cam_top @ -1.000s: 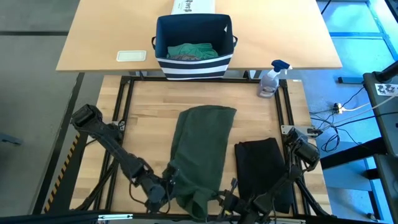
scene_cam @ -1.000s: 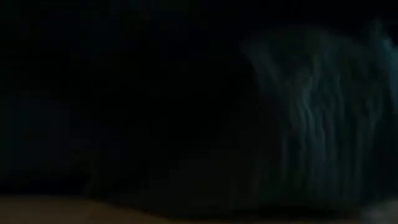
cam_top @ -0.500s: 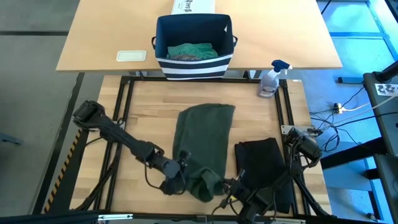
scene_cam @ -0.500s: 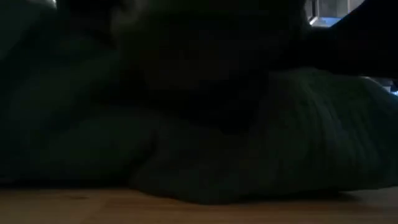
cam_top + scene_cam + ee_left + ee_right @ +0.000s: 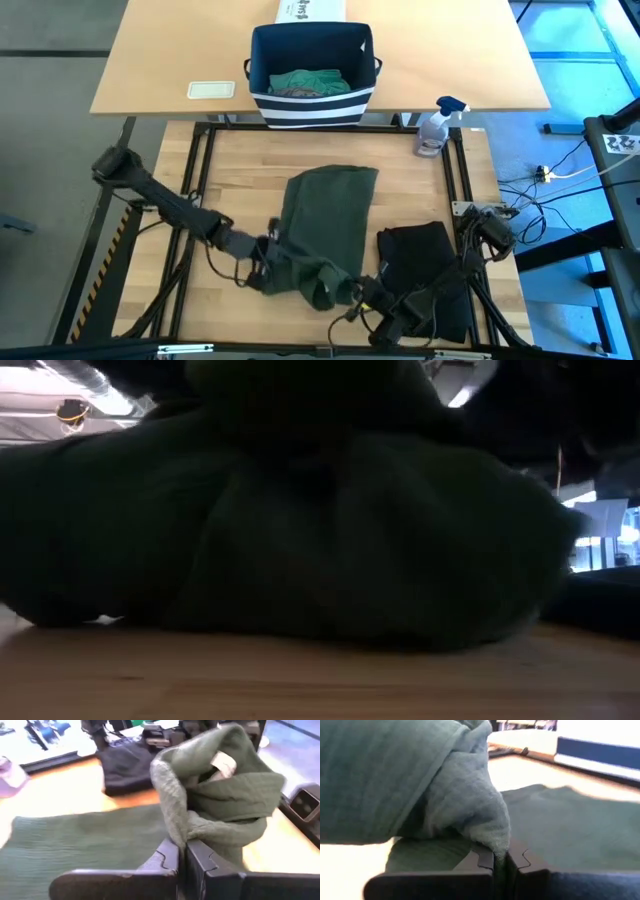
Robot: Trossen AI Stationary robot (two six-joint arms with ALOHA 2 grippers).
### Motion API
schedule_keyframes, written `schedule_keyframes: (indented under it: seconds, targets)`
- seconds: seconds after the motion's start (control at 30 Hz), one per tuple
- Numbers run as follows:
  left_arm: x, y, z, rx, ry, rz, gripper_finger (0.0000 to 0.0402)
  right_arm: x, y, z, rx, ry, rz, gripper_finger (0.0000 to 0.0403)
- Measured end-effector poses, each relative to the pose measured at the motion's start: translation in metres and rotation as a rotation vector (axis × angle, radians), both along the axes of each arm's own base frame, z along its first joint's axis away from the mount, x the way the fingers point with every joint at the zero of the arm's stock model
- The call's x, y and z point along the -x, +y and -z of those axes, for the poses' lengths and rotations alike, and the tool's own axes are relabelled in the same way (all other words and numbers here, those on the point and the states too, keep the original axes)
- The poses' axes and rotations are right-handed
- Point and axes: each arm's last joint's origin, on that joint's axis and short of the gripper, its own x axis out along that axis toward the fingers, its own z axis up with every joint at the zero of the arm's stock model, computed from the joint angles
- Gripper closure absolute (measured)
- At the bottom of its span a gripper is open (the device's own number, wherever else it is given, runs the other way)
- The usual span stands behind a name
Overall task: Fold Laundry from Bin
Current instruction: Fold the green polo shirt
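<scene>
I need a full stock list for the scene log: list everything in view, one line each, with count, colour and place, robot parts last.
dark green garment: 1, dark green, middle of the wooden table, its near end lifted and bunched
black garment: 1, black, folded flat on the table to the right of the green one
bin: 1, navy with white stripes, on the far table
laundry in the bin: teal-green on top, count unclear
spray bottle: 1, clear with blue head, far right edge of the wooden table
white pad: 1, white, left of the bin
white box: 1, white, behind the bin
left hand: 1, dark, shut on the green garment's near left edge
right hand: 1, dark, shut on its near right edge
</scene>
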Motion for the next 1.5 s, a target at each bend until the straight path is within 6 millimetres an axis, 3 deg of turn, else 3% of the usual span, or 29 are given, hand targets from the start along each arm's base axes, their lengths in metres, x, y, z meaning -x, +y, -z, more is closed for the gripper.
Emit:
schedule_keyframes:
  seconds: [0.17,0.4,0.67,0.8,1.0,1.1,1.2,1.33,1.5]
  targets:
    - [0.005,0.035,-0.017,0.008,0.006,-0.035,0.0401,-0.001,-0.019,-0.020,0.041,-0.011,0.070,0.0402]
    - [-0.003,0.074,-0.019,0.027,0.030,-0.018,0.0401,0.008,-0.052,-0.039,0.017,-0.018,0.188,0.0402]
    - [-0.007,0.118,-0.022,0.026,-0.010,-0.059,0.0401,0.012,-0.087,-0.046,0.019,-0.002,0.317,0.0403]
    - [-0.005,0.136,-0.021,0.060,0.003,-0.065,0.0401,0.005,-0.097,-0.039,-0.019,0.002,0.349,0.0403]
    - [-0.002,0.140,-0.016,0.072,0.048,-0.043,0.0401,-0.008,-0.088,-0.009,-0.092,0.034,0.166,0.0403]
    - [-0.002,0.139,-0.015,0.071,0.063,-0.042,0.0401,-0.019,-0.088,-0.006,-0.116,0.032,-0.086,0.0403]
    - [-0.001,0.140,-0.016,0.061,0.057,-0.053,0.0401,-0.026,-0.106,-0.010,-0.164,-0.105,-0.338,0.0403]
    - [-0.001,0.141,-0.016,0.059,0.056,-0.073,0.0401,-0.007,-0.142,-0.005,-0.146,-0.202,-0.312,0.0403]
    - [-0.001,0.148,-0.017,-0.010,0.048,-0.107,0.0401,0.023,-0.165,-0.019,-0.132,-0.285,-0.277,0.0403]
